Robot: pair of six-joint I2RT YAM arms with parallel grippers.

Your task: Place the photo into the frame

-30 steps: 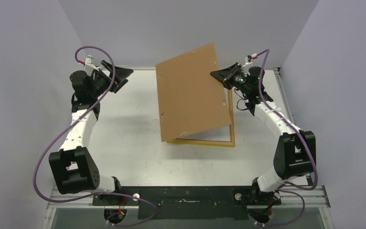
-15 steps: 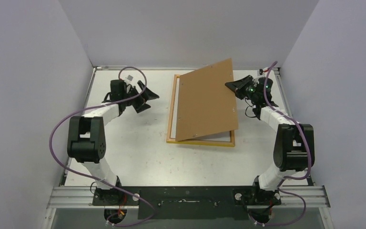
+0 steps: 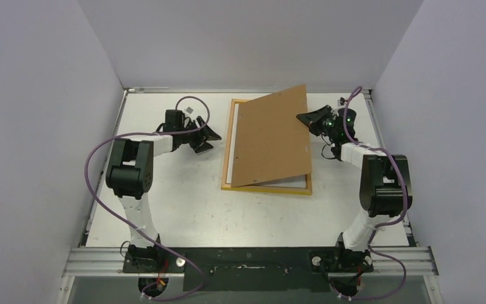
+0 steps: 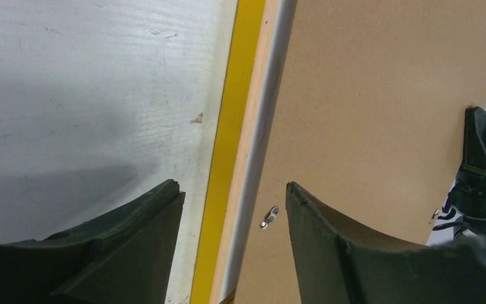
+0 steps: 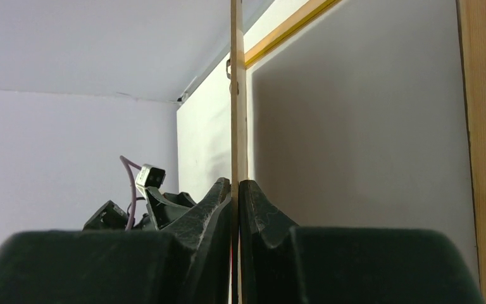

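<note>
Right gripper (image 3: 304, 118) clenched on the right edge of the brown backing board (image 3: 269, 139), which slants above the frame (image 3: 266, 189). Frame lies flat on the table (image 3: 177, 196), with the photo (image 5: 354, 145) inside it, white side up. Left gripper (image 3: 210, 136), jaws apart and empty, hovers just beside the frame's left rail.

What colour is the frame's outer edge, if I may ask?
Bright yellow; the frame shows best in the left wrist view.

You find no readable text, brand or number in any view; the small white tag (image 3: 190, 110), upper left of the overhead view, is too tiny to read.
</note>
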